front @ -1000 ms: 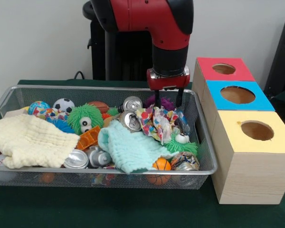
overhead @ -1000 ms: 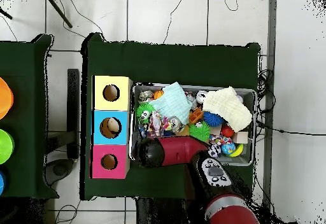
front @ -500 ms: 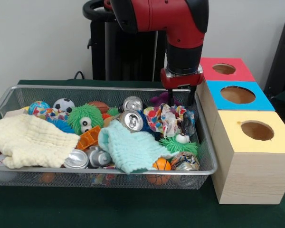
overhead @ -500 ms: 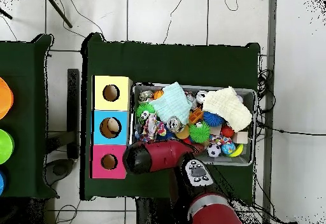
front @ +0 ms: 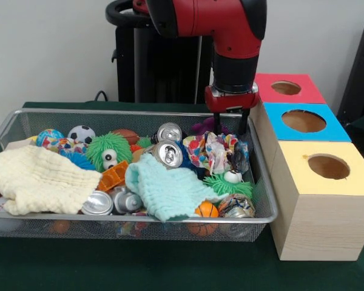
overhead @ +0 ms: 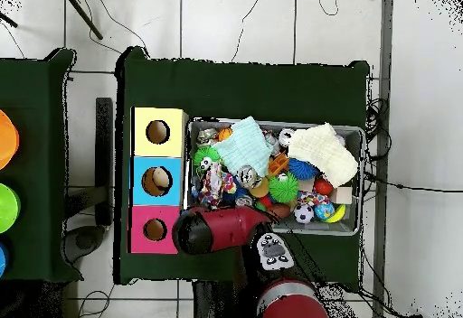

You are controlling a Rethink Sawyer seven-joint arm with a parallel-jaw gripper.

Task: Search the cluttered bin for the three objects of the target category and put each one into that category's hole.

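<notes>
Wire mesh bin crammed w/ clutter: cream cloth at one end, mint cloth mid, fuzzy green ball w/ eyes, crushed cans, small balls, patterned crumpled cloth. Beside bin, wooden box row: red hole, blue hole, yellow hole; in overhead, blue hole holds smth pale

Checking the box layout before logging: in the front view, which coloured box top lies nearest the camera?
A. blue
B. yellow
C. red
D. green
B: the yellow-topped wooden box stands at the front of the row, with the blue-topped box behind it and the red-topped box farthest back.
</notes>
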